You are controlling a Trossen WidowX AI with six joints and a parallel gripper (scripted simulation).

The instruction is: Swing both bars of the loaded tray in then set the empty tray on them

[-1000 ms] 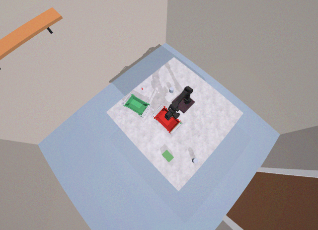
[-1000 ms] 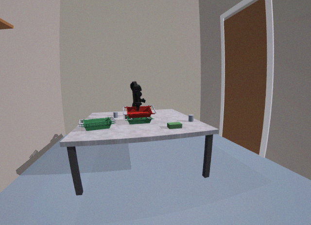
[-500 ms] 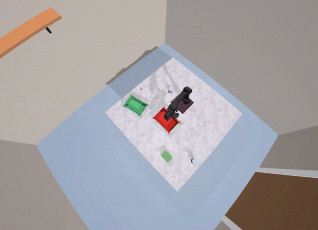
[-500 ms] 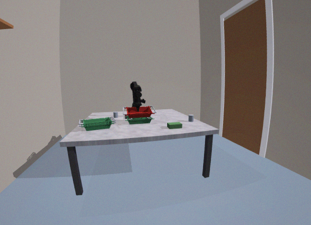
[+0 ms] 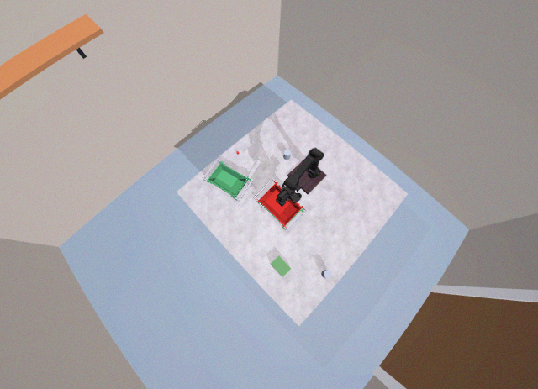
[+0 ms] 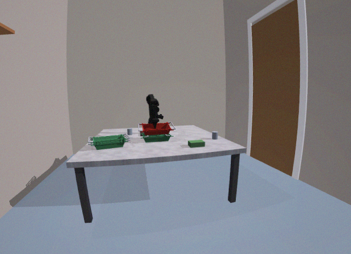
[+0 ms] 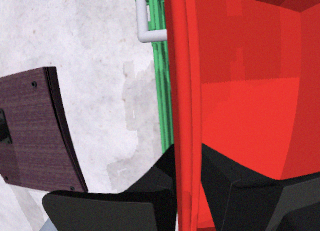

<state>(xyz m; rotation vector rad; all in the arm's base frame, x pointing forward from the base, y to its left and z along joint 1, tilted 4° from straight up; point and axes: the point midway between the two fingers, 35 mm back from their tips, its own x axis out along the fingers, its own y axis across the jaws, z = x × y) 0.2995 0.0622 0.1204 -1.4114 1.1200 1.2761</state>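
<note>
The empty red tray [image 5: 290, 212] [image 6: 156, 131] [image 7: 250, 121] is over the loaded green tray [image 6: 156, 139] [image 7: 162, 91], about level, its own wire bars out at its ends. Its underside is close to the green rim; I cannot tell whether it touches the bars. My gripper [image 5: 283, 199] [image 6: 154, 128] [image 7: 186, 149] is shut on the red tray's long side wall, one finger inside and one outside. One wire bar [image 7: 142, 21] of the loaded tray runs in under the red tray. The other bar's position and the load are hidden.
Another green tray [image 5: 228, 179] [image 6: 109, 144] with wire bars stands to the left. A green block [image 5: 280, 265] [image 6: 196, 144] and two grey cylinders [image 5: 287, 155] [image 5: 326, 274] stand on the table. The arm's dark base plate [image 5: 309, 185] [image 7: 35, 136] lies close beside the trays.
</note>
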